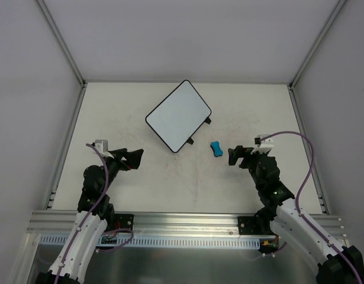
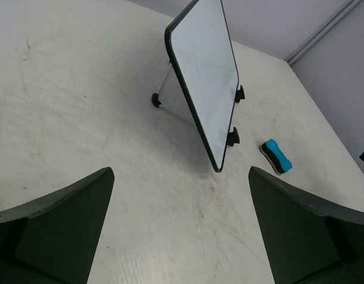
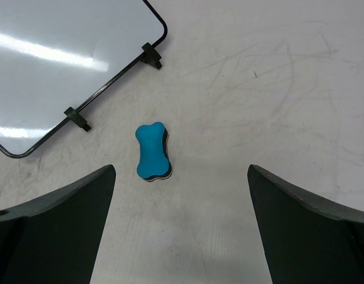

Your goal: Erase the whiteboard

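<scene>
The whiteboard [image 1: 179, 115] is a white board with a thin black rim, set at an angle at the middle back of the table. In the left wrist view the whiteboard [image 2: 205, 77] leans on a thin stand leg, with two black tabs on its right edge. I see no clear pen marks on it. A small blue bone-shaped eraser [image 1: 216, 148] lies just right of the board's near corner. My right gripper [image 1: 231, 156] is open, a little right of the eraser [image 3: 152, 151], which lies ahead of its left finger. My left gripper [image 1: 136, 158] is open and holds nothing, left of and nearer than the board.
The white table [image 1: 170, 183] is scuffed with faint grey marks. Metal frame rails [image 1: 66, 148] run along its left and right sides, and a rail crosses the near edge by the arm bases. White walls close off the back and sides.
</scene>
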Available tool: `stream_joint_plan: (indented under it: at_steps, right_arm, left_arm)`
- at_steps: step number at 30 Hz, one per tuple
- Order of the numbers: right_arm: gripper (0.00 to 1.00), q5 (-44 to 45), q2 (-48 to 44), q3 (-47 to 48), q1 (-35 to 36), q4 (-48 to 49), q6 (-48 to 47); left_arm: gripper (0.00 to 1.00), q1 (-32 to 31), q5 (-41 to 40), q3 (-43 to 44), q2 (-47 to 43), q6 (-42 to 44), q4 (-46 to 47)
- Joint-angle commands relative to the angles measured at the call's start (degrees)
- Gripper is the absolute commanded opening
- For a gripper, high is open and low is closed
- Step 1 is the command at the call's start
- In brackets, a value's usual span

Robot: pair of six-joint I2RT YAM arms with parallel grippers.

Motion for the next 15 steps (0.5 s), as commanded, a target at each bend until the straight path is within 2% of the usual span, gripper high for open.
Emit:
stream_joint_plan:
  at_steps: [1, 15]
  right_arm:
    - [0.99, -0.3, 0.0, 0.5, 0.1, 4.4, -0.4]
    - [0.99, 0.5, -0.8, -0.1, 0.1, 4.2, -0.2]
  left_arm:
    - [0.99, -0.5, -1.5, -0.3, 0.7, 0.8, -0.7]
    - [0.99, -0.5, -1.7, -0.3, 1.1, 0.9, -0.8]
